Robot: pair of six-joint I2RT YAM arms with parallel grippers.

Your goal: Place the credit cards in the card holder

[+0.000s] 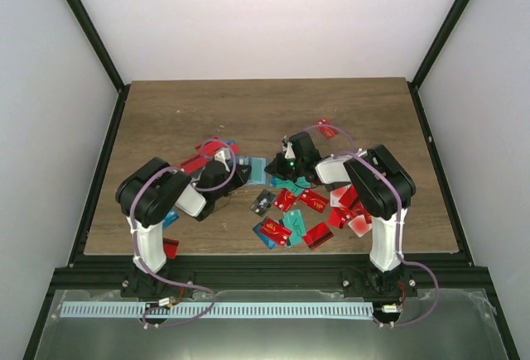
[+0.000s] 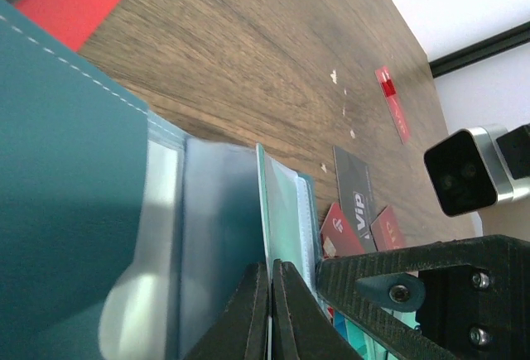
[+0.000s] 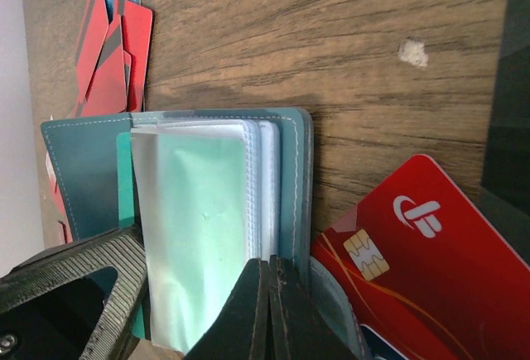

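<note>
The teal card holder [image 1: 254, 166] lies open mid-table between both grippers. My left gripper [image 1: 238, 171] is shut on a thin teal-edged leaf of it; in the left wrist view the jaws [image 2: 271, 294] pinch that leaf beside the teal cover [image 2: 66, 170]. My right gripper [image 1: 286, 161] is shut on the clear sleeves by the holder's outer edge; a pale green sleeve [image 3: 199, 236] stands open. Credit cards [image 1: 302, 211], mostly red with some teal, lie scattered in front of the right arm. A red chip card [image 3: 414, 244] lies right beside the holder.
More red cards [image 1: 211, 149] lie behind the left gripper, and one red card [image 1: 327, 131] sits farther back. A grey VIP card [image 2: 354, 194] lies near the holder. A red card [image 1: 171, 248] and a blue card [image 1: 170, 219] lie by the left arm's base.
</note>
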